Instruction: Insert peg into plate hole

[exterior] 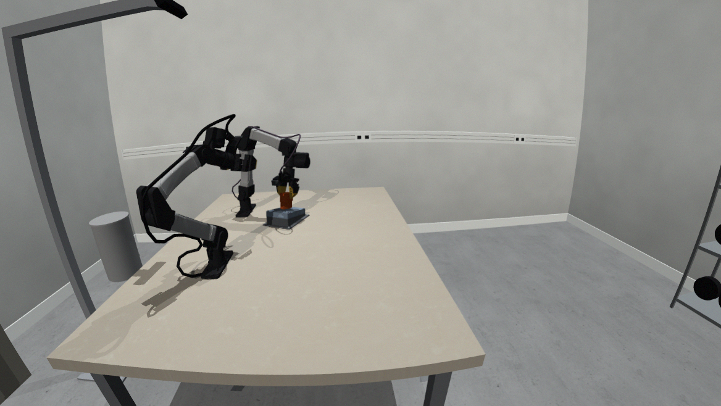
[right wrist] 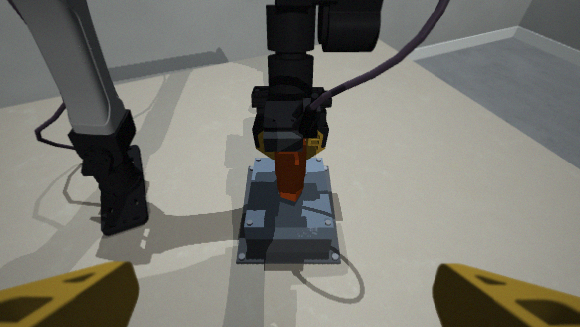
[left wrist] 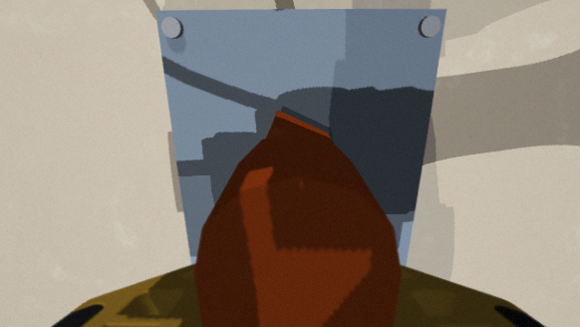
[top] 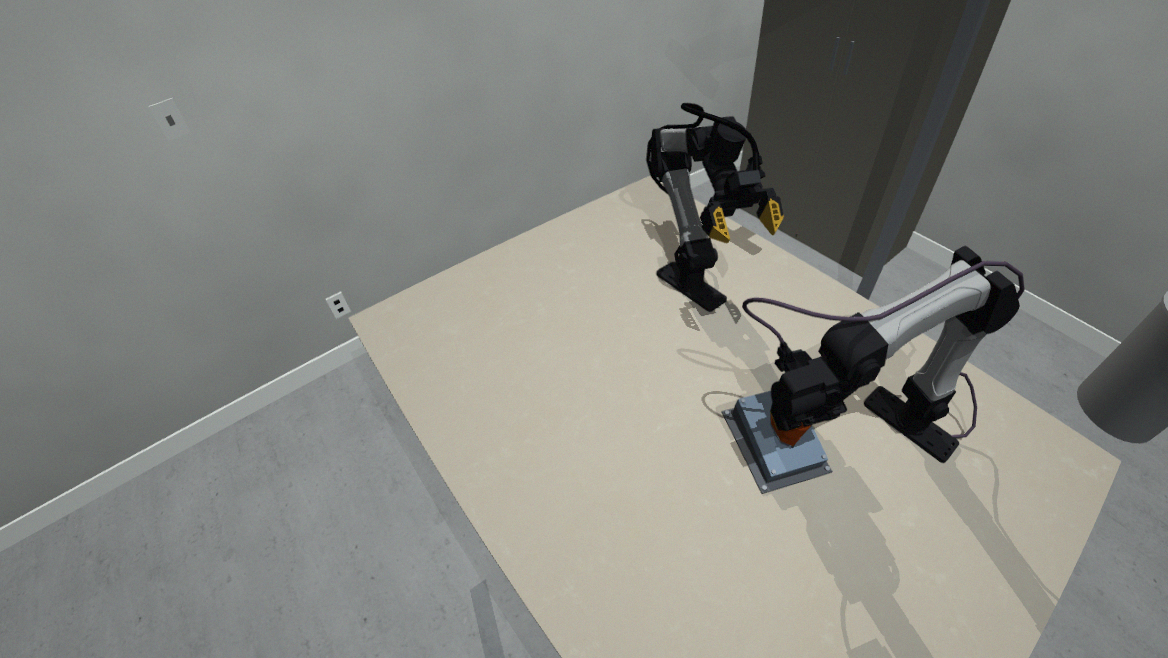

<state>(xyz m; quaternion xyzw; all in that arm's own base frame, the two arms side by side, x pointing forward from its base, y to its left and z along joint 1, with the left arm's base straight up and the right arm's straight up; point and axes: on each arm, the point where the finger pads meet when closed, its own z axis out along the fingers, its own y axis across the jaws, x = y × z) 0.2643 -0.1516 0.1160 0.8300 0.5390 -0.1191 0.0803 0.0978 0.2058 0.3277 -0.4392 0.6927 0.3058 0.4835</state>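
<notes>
Evidently, the left hand (top: 791,418) (exterior: 286,191) (left wrist: 295,271) (right wrist: 290,158) grips the orange peg (top: 790,434) (exterior: 286,200) (left wrist: 299,224) (right wrist: 290,176), which protrudes below its fingers.

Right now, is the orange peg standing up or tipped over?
Standing up: the peg points down at the blue block.

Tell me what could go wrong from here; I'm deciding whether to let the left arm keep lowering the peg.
1. Jamming: the orange peg is at the blue plate's hole, but a dark sliver of hole shows along one edge, so it may be slightly off and bind if pushed.

2. Slipping: most of the peg stands above the plate, so resistance could tilt it in the left claw.
</notes>
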